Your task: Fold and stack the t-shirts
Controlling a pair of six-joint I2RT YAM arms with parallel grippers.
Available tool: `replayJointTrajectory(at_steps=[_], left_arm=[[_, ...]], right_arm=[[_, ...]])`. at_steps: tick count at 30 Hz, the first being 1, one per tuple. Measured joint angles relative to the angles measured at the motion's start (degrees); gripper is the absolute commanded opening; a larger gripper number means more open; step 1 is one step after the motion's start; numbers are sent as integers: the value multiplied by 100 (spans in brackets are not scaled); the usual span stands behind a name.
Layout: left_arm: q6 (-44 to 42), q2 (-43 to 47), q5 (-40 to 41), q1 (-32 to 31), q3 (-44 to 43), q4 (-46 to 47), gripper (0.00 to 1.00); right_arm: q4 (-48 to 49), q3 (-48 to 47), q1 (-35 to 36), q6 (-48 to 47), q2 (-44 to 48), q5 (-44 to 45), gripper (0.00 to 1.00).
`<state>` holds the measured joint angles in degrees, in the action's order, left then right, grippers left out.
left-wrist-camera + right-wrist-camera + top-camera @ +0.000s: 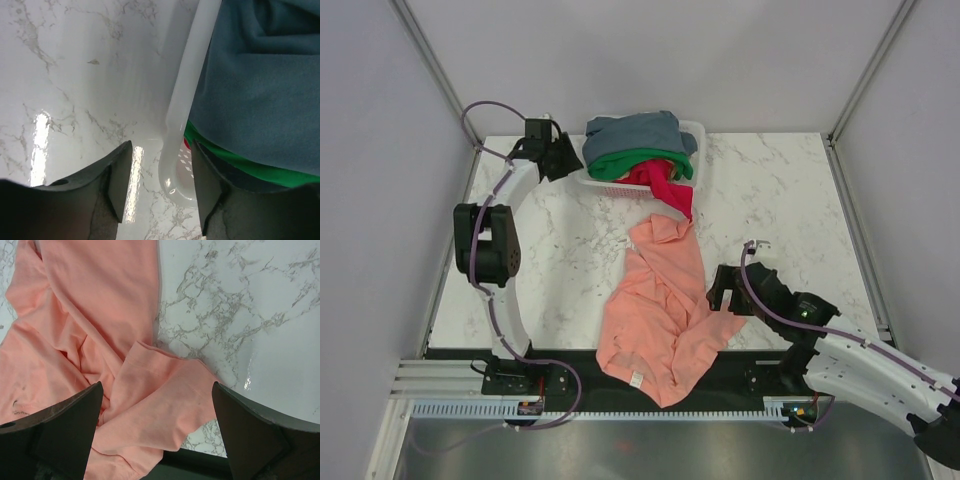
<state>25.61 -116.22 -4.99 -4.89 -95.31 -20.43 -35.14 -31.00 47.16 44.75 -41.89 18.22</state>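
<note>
A salmon-pink t-shirt [660, 310] lies crumpled from the table's middle to its front edge. Grey-blue [635, 130], green [640, 163] and red [665, 188] t-shirts are piled in the white basket [695, 130], and the red one hangs over its front. My left gripper [560, 158] is at the basket's left corner. Its open jaws straddle the white rim [187, 75], with the grey-blue [260, 75] and green [235, 160] cloth to the right. My right gripper [725, 295] hovers wide open over the salmon shirt's [100, 315] right flap and holds nothing.
The marble table [790, 200] is bounded by metal frame posts and grey walls at the back and sides. A black strip [760, 365] runs along the front edge, and the salmon shirt's lower hem overhangs it between the two arm bases.
</note>
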Motion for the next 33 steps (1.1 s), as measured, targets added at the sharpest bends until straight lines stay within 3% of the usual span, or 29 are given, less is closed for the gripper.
replayJointTrajectory(at_steps=[1, 4, 5, 6, 12, 17, 22, 23, 25, 28, 29, 33], left_arm=[[-4, -81, -57, -15, -42, -2, 53], [-52, -415, -166, -63, -286, -90, 30], [-59, -505, -214, -72, -391, -122, 11], [-105, -619, -262, -85, -568, -232, 2], [-354, -879, -308, -81, -1200, -730, 2], [-313, -831, -551, 581, -1132, -861, 2], [-452, -782, -459, 1729, -1248, -1086, 21], [-522, -785, -396, 1961, -1316, -1139, 33], [-557, -785, -7, 2337, -1467, -1300, 43], [-564, -785, 649, 2750, -1729, -1419, 71], [-564, -785, 824, 2826, -1845, -1443, 99], [-393, -737, 1250, 2778, -2140, -1633, 100]], right_arm=[[4, 11, 0, 0, -22, 0, 98], [20, 39, 0, -2, -57, -2, 98], [33, 52, 0, -2, -61, -4, 98], [42, 63, 0, -2, -61, -4, 98], [94, 90, 0, -7, -31, -24, 98], [114, 173, 0, -28, 83, -68, 98], [155, 188, 0, -107, 101, -190, 98], [175, 197, 0, -118, 101, -197, 98], [184, 212, 0, -149, 96, -238, 98], [208, 227, 0, -173, 87, -299, 98], [216, 227, 0, -181, 79, -302, 98], [275, 227, 0, -234, -39, -308, 98]])
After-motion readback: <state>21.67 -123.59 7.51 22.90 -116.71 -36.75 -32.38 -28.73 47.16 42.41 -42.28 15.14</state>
